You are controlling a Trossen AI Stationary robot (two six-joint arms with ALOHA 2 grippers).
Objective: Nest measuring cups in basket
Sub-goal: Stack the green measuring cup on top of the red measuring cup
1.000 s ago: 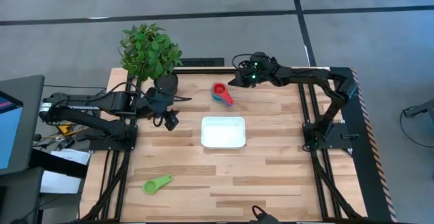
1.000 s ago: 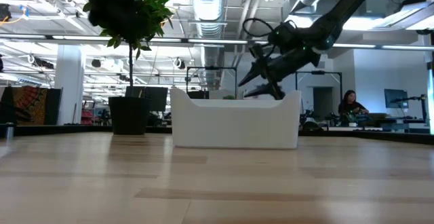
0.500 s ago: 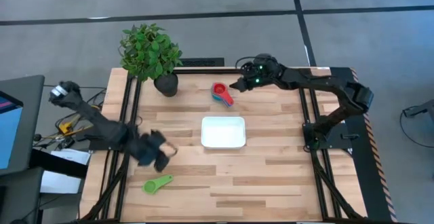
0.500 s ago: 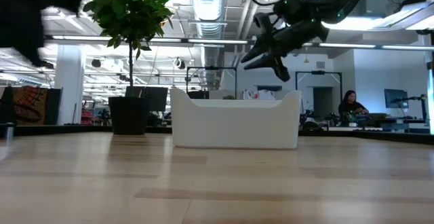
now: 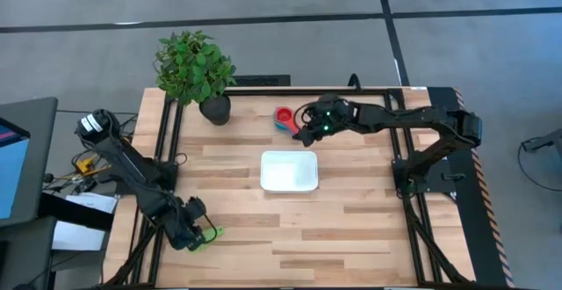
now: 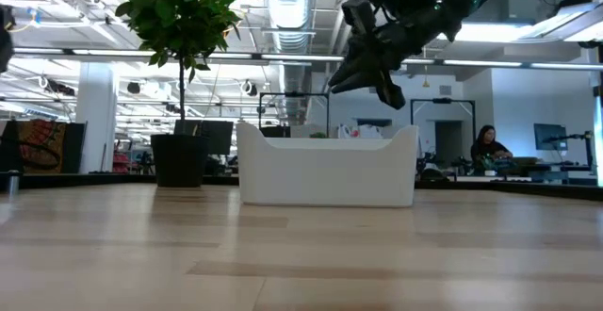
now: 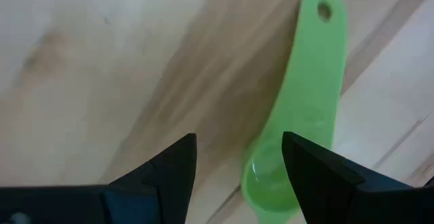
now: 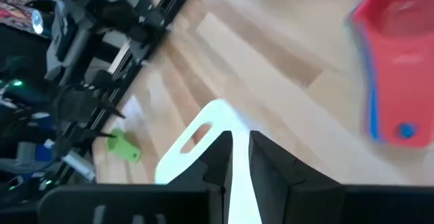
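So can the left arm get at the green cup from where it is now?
Probably yes. The left gripper hangs open right over the green measuring cup, which lies alone on bare table with nothing beside it. The cup's bowl sits toward one finger rather than centred, so a small shift may be needed.

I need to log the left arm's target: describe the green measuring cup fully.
The green measuring cup is a bright green scoop of smooth, plastic-looking material with a small round bowl and a long flat handle ending in a hanging hole. It lies flat on the wooden table near the front left corner, away from the basket. The left gripper hangs open just above its bowl, one finger over it; contact can't be judged.
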